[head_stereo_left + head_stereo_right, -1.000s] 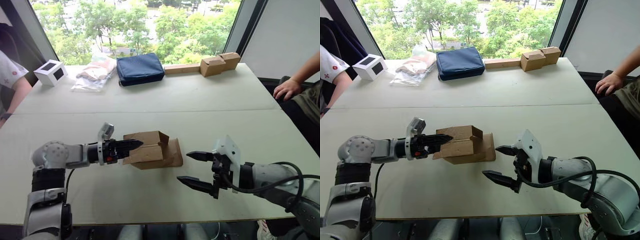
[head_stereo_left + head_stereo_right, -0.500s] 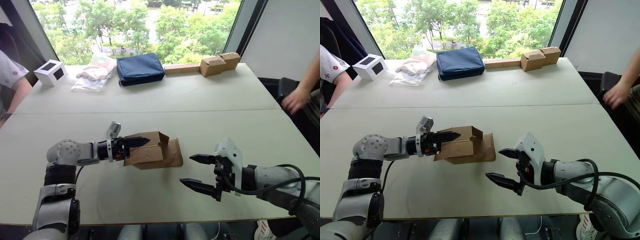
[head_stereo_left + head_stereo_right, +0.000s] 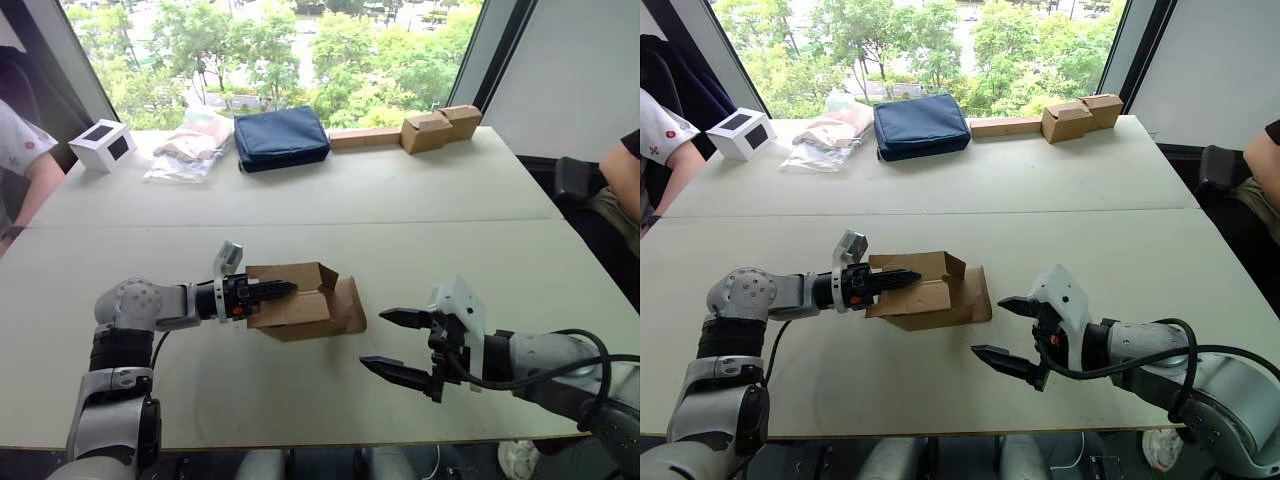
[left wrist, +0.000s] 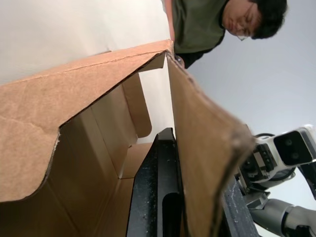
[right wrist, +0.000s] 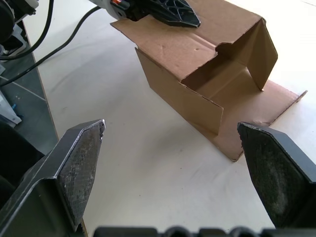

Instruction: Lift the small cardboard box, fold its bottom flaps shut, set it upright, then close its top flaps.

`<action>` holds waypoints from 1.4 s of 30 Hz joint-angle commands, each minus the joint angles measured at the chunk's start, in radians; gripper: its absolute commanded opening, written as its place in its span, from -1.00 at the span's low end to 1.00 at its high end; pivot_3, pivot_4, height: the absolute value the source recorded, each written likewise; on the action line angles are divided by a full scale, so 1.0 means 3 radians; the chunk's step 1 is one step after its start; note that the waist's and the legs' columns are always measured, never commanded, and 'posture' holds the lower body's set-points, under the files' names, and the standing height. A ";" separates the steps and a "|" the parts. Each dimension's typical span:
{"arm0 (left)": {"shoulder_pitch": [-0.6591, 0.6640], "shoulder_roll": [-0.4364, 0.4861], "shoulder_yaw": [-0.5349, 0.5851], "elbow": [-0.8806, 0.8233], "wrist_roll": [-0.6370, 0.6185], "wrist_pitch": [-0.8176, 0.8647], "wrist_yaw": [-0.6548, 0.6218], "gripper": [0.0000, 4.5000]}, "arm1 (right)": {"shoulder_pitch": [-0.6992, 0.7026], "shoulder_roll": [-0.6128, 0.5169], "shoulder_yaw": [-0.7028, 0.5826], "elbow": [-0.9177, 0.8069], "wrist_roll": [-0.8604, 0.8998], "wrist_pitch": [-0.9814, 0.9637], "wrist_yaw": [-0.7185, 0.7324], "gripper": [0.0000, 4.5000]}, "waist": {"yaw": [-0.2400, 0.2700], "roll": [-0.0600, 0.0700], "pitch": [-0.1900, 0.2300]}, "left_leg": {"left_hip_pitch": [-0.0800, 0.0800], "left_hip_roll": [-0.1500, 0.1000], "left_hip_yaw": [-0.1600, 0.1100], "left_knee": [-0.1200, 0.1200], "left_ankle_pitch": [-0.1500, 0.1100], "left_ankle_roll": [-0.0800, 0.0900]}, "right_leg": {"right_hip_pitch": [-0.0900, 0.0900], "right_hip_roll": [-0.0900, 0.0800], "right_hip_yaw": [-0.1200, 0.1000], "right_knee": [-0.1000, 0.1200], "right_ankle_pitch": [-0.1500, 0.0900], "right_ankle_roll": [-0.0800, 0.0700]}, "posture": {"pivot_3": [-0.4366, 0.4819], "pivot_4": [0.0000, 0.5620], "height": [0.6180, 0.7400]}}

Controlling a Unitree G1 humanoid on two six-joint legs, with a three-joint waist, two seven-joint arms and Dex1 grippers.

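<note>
Brown box: the small cardboard box (image 3: 300, 300) is lying near the table's (image 3: 400, 200) middle, flaps open.
Left gripper (image 3: 272, 290): one wall is pinched; it was pushed further in.
Right gripper (image 3: 395, 343): held wide open, nothing held, near the front edge.
Meaning: lifting can start.

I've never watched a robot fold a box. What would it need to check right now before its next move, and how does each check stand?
1. Left gripper has hold of the small cardboard box: ok; the left wrist view shows one finger inside and one outside a wall.
2. Right gripper open and ready to help: ok, fingers spread wide, apart from the box.
3. Box off the table: not yet; it sits low, with a flap lying flat.
4. Flaps folded shut: not ok, the end facing the right gripper gapes open.
5. Space around the box: ok; the blue pouch and the other boxes lie at the far edge.
</note>
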 commanded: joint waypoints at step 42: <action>-0.1123 0.1023 -0.0585 -0.0372 0.0773 -0.1738 -0.1664 -1.00 | -0.1996 0.2057 0.0465 0.1499 -0.0353 -0.0589 -0.0947 -0.97 | -0.0096 -0.0001 0.0002 | -0.0005 0.0000 0.0010 0.0001 0.0007 -0.0008 | -0.0030 0.0017 0.0006 0.0049 0.0000 -0.0002 | -0.05 -0.47 1.00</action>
